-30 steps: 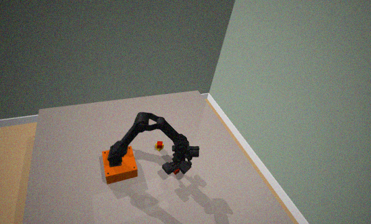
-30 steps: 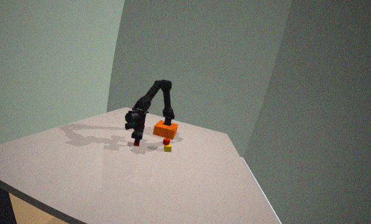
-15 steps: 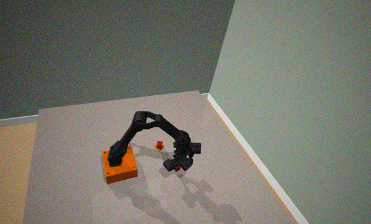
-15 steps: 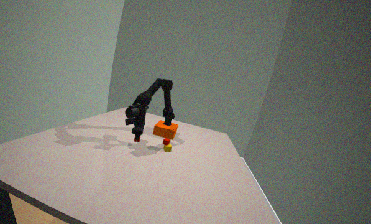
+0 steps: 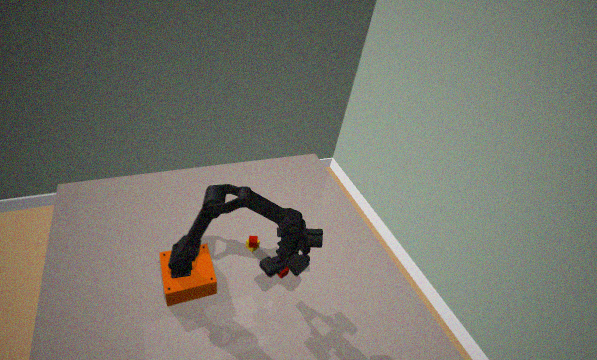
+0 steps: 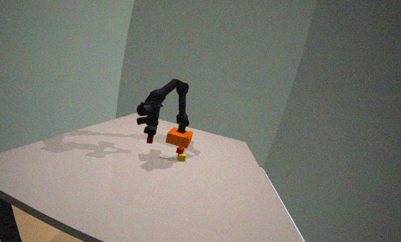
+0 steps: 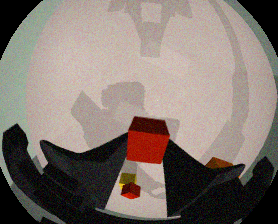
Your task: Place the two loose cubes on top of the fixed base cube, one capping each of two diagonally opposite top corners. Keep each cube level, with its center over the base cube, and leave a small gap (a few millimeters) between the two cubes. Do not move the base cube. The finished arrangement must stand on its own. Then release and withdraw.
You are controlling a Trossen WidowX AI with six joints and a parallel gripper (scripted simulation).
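The gripper point(image 7: 147, 163) is clamping a red cube point(image 7: 148, 141) by opposite flat faces, just above the table point(image 6: 86, 188). It looks rigid and light. Farther off, another red cube point(image 6: 180, 150) is capping the yellow base cube point(image 6: 181, 156).

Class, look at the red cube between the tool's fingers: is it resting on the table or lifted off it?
Lifted. In the exterior view the red cube hangs in the shut tool above the table.

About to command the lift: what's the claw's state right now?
Claw: closed on the loose red cube, held between its fingers.
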